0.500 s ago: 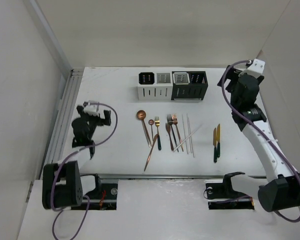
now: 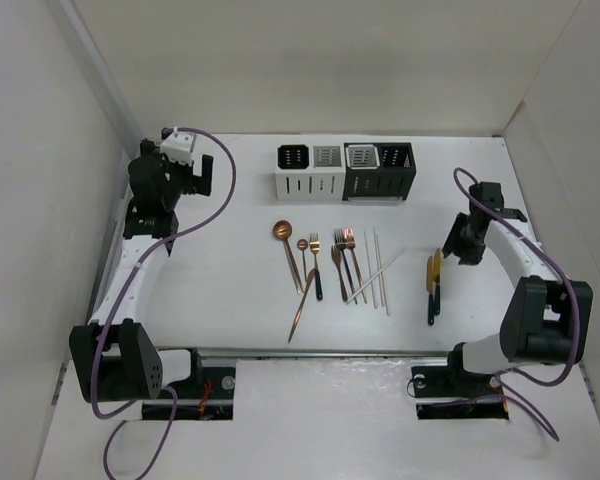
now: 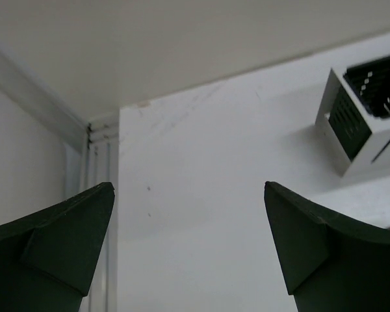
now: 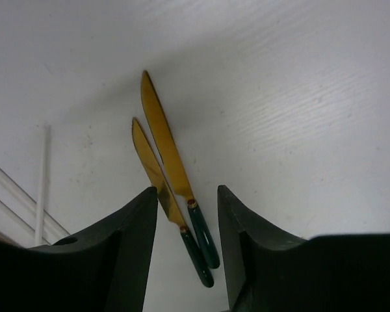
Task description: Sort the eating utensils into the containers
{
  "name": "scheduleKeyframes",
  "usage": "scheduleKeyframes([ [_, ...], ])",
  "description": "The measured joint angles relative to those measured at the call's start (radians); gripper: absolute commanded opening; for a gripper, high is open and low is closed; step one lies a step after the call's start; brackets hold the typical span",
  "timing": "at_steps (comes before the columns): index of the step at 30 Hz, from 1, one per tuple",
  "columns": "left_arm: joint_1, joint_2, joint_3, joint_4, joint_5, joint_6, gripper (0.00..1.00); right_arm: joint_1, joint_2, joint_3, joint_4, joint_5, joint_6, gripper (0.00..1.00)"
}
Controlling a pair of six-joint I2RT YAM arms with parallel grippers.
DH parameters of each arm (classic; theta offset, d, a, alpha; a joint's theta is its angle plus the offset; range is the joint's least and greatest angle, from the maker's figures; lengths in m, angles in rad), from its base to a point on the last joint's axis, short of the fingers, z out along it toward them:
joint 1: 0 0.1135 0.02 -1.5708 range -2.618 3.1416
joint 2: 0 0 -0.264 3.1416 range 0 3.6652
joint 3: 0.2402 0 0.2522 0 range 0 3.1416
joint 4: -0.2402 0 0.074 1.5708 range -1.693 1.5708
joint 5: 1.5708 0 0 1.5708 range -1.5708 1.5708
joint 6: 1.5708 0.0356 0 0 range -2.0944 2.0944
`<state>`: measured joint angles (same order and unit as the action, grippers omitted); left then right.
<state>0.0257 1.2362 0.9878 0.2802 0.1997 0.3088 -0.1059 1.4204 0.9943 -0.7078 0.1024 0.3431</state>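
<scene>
Four containers stand in a row at the back, two white-sided (image 2: 308, 172) and two black-sided (image 2: 380, 168). Copper spoons (image 2: 290, 245), forks (image 2: 344, 258) and white chopsticks (image 2: 378, 268) lie in the table's middle. Two gold knives (image 2: 433, 280) with dark green handles lie to the right. My right gripper (image 2: 448, 252) sits low over them. In the right wrist view both knives (image 4: 166, 140) lie between the fingers of that gripper (image 4: 187, 192); its jaws are partly narrowed, with a gap left on each side. My left gripper (image 2: 202, 172) hangs open at the back left, holding nothing.
The left wrist view shows the open left gripper (image 3: 188, 188) over bare table, with a white container (image 3: 354, 114) at the right and a metal rail (image 3: 94, 188) along the left wall. Enclosure walls stand on the left, back and right sides.
The left arm has lifted and swung from mid left to the back left corner. The right arm has dropped from the back right down over the knives, and its jaws have narrowed.
</scene>
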Motion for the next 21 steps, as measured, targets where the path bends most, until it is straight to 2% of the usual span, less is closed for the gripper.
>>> scheduleKeyframes([
  [5,0.0,0.006,-0.034,-0.112,0.009,-0.05,1.0,-0.006,0.038,-0.023,-0.052,-0.052,0.003,0.36],
  [21,0.0,-0.03,-0.098,-0.12,-0.022,-0.089,1.0,-0.005,0.249,-0.011,-0.145,-0.099,0.003,0.37],
])
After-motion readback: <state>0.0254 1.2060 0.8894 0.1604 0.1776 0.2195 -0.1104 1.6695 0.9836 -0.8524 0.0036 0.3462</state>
